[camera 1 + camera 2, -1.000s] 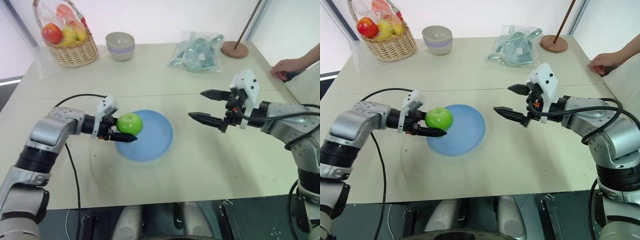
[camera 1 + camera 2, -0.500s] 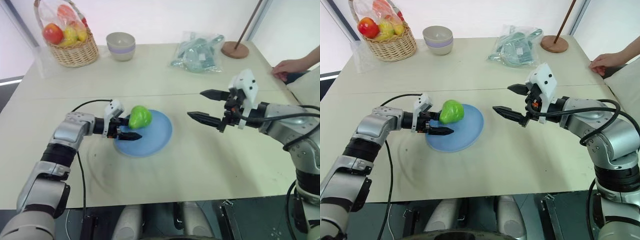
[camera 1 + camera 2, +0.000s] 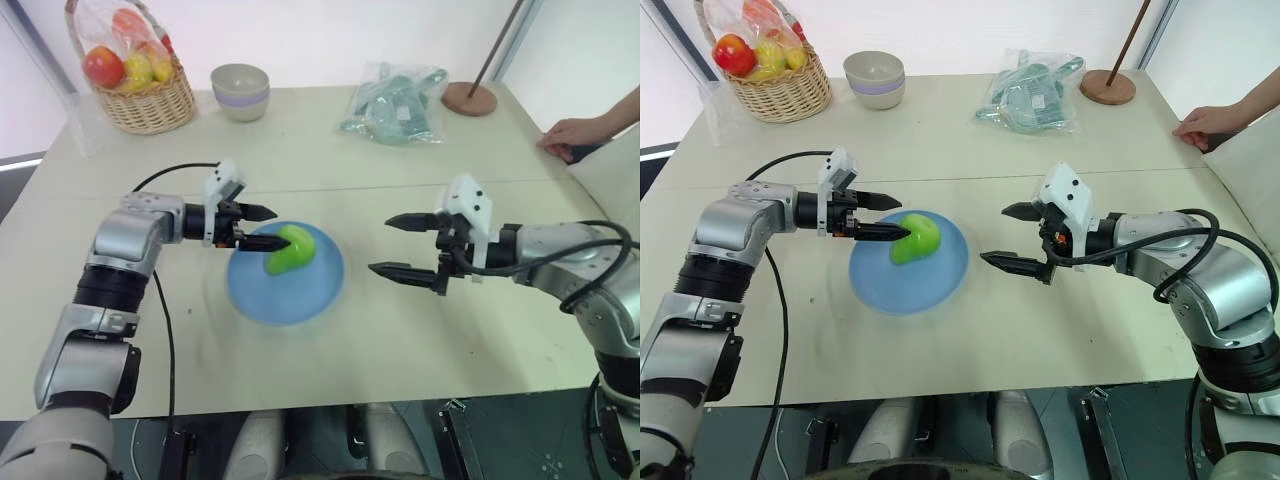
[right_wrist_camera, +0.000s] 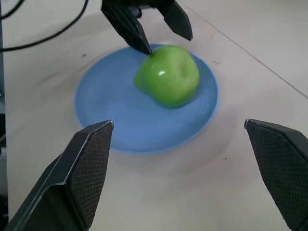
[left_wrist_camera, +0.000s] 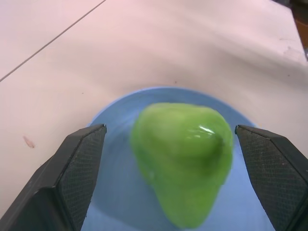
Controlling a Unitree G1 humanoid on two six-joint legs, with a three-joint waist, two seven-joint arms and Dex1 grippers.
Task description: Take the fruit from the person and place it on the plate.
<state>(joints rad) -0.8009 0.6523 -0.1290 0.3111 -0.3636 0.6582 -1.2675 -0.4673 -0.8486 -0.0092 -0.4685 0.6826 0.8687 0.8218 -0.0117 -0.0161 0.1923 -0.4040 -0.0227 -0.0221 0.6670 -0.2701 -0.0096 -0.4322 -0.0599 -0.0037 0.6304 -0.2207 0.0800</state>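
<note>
Fruit [image 3: 914,241]: glossy bright green, lumpy, lying on the light blue plate [image 3: 940,290] just ahead of the left gripper [image 3: 887,217], fingers spread, clear of it. Right gripper [image 3: 1012,236] spread, well apart

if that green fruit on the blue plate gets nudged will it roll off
Probably a wobble: the green fruit looks lumpy and tapered, so it should roll unevenly. Its glossy skin may slip. The blue plate looks shallow, so a firm push might carry it off.
</note>
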